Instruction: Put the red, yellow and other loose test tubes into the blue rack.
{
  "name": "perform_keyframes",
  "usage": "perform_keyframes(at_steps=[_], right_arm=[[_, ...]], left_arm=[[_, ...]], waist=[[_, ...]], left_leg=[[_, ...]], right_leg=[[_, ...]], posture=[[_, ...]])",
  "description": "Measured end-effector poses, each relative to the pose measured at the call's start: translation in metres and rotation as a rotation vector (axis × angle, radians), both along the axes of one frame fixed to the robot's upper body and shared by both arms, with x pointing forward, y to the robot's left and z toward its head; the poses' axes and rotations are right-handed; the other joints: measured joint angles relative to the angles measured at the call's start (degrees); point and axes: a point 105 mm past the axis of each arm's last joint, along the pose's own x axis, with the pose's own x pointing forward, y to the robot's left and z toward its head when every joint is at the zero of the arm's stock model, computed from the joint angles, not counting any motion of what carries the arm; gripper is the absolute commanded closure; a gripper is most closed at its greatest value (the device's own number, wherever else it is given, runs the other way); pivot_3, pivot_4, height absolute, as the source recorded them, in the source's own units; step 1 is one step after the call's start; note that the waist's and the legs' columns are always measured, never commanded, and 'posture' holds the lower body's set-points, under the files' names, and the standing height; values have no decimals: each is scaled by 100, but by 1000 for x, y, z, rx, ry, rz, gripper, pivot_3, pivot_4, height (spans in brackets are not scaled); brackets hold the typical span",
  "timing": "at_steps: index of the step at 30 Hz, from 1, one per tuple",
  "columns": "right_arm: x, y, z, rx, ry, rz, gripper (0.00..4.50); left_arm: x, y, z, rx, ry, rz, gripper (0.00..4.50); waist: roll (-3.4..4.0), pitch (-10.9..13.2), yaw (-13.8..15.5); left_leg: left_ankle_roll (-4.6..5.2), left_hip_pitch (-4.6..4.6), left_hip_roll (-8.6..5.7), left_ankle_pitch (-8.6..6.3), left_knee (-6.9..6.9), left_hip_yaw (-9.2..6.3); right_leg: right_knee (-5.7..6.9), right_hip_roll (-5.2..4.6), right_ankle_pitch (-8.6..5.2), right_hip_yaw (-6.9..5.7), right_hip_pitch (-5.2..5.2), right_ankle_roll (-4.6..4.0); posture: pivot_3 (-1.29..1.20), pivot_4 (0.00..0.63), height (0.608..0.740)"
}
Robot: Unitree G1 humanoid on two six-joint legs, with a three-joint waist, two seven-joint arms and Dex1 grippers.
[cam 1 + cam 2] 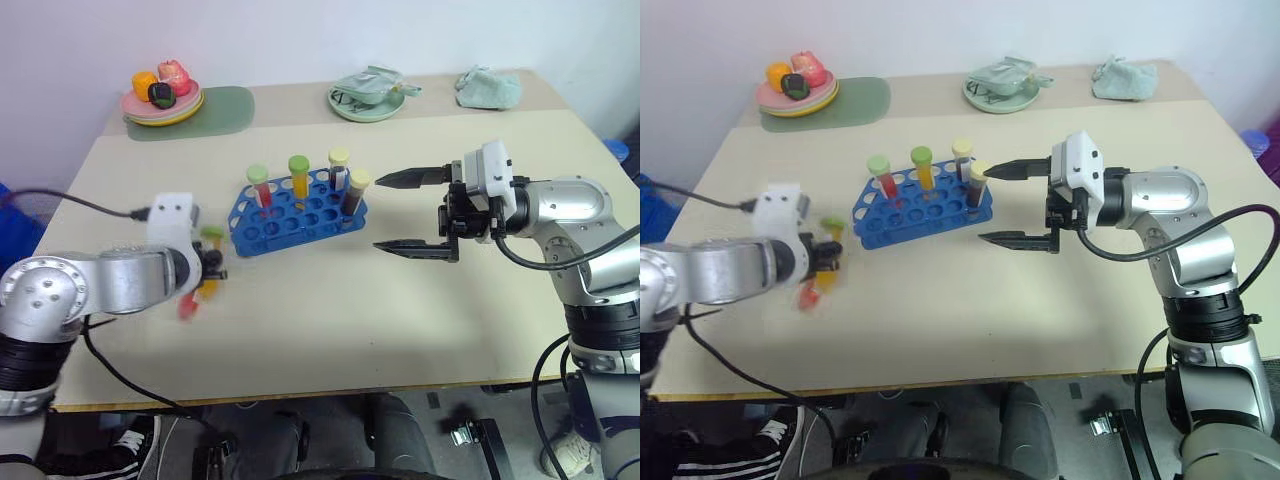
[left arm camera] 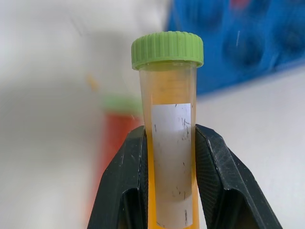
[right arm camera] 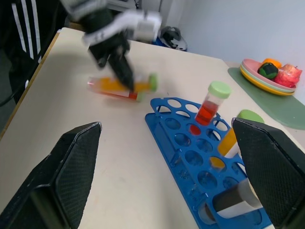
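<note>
The yellow test tube (image 2: 169, 143), green-capped, is clamped in the left end effector (image 2: 170, 181) above the counter (image 1: 330, 320), left of the blue rack (image 1: 300, 212). The right end effector (image 1: 412, 212) is held wide open beside the rack, empty.

I see: one beige table (image 1: 330, 320), matte top, set against a plain white wall (image 1: 300, 35); dark floor (image 1: 470, 440) below its front edge; even lighting.
</note>
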Motion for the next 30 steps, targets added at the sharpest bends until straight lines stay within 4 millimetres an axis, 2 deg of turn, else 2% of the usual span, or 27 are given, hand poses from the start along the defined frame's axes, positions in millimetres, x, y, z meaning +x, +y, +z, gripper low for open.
perform_keyframes(at_steps=[4,8,10,13,16,19,24,30], right_arm=[[1,-1,0,6,-6,-7,0],[2,-7,-6,13,20,-28,0],[3,-10,-12,16,46,-47,0],[5,-11,-13,25,53,-70,0],[9,-10,-10,56,43,-104,0],[10,-7,-8,75,34,-128,0],[13,-6,-4,96,18,-167,0],[13,-20,-5,81,23,-218,0]], left_arm=[[1,-11,9,-51,-195,-45,3755],[8,-11,41,59,-533,-136,3755],[13,-13,49,111,-678,-212,3755],[20,-23,54,157,-839,-338,3755],[31,-43,52,132,-988,-458,3755],[38,-60,40,119,-1061,-547,3755],[56,-80,34,54,-1129,-598,3755],[65,-101,27,-20,-1150,-641,3755]], waist=[[1,0,-2],[1,-1,3],[1,-1,3],[2,-1,8],[3,-3,10],[3,-3,-3],[2,-3,-2],[1,-4,4]], left_leg=[[0,-1,1,0,-2,11],[0,-1,3,0,-5,31],[1,-1,3,0,-6,34],[1,-5,5,0,-6,36],[3,-6,6,1,-4,35],[6,-11,6,-1,-4,35],[7,-12,10,0,1,36],[9,-13,12,0,5,36]], right_leg=[[-4,4,0,0,0,-1],[-26,5,1,0,3,-2],[-32,5,4,0,3,-5],[-63,14,15,-6,12,-18],[-85,14,33,-12,22,-9],[-92,14,35,-13,19,-6],[-92,13,38,-13,19,-2],[-93,11,41,-13,21,3]], posture=[[0,150,740],[0,150,740],[0,150,740],[0,150,740],[0,150,740],[0,150,740],[0,150,740],[0,150,740]])
